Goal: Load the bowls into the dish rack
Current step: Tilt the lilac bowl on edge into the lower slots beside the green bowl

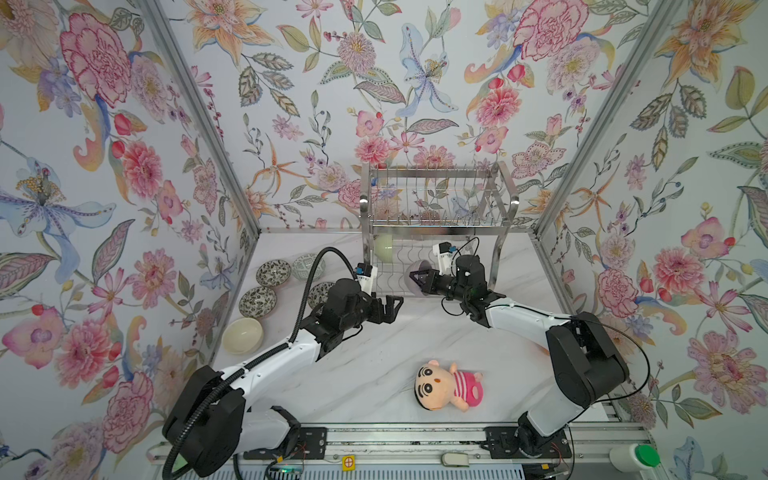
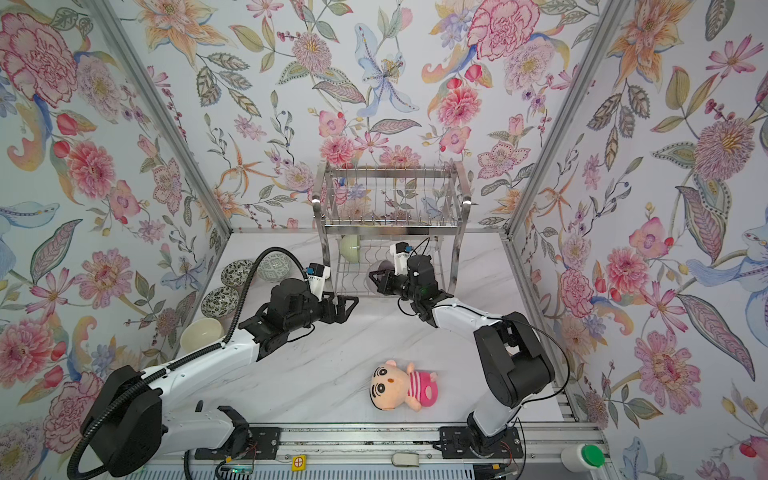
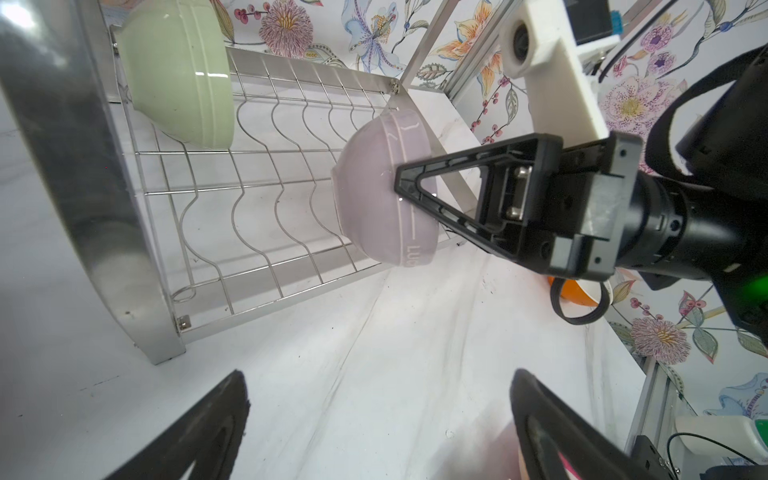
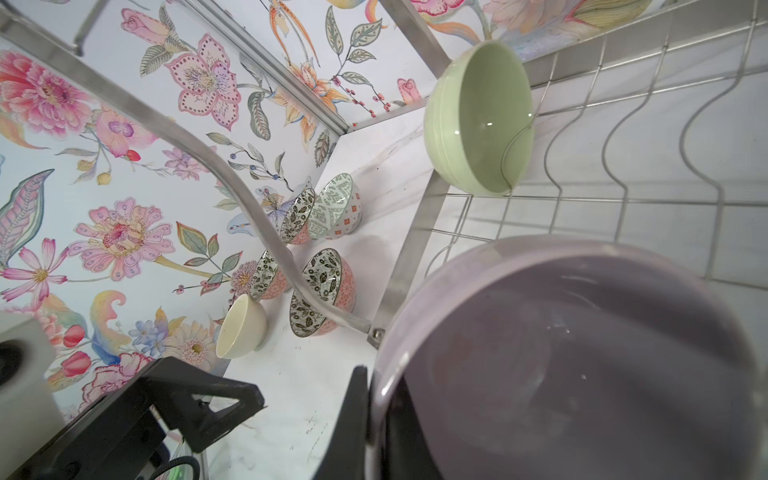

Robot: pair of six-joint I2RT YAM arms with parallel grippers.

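Plain marble tabletop [image 1: 395, 345] here. So the right gripper [image 1: 415, 277] is pinching the lavender bowl [image 3: 374, 199] at the dish rack [image 1: 436, 226]'s lower tier. The left gripper [image 1: 397, 305] is hovering just beside it, wide open.

The left arm [image 1: 266, 370] stretches forward, and the left gripper [image 1: 395, 311] has its jaws spread wide, holding nothing. The right arm [image 1: 523, 324] bends inward, and the right gripper [image 1: 413, 276] pinches the lavender bowl [image 3: 374, 199] tight.

On the lavender bowl [image 3: 374, 199], pale letters beginning "LUC" run along the outer band near the rim, just beside the right gripper [image 3: 398, 179] that pinches it, the rest unreadable, while a yellow sticker [image 1: 348, 462] on the front rail [image 1: 415, 434], well apart from that gripper, bears a red crossed circle.
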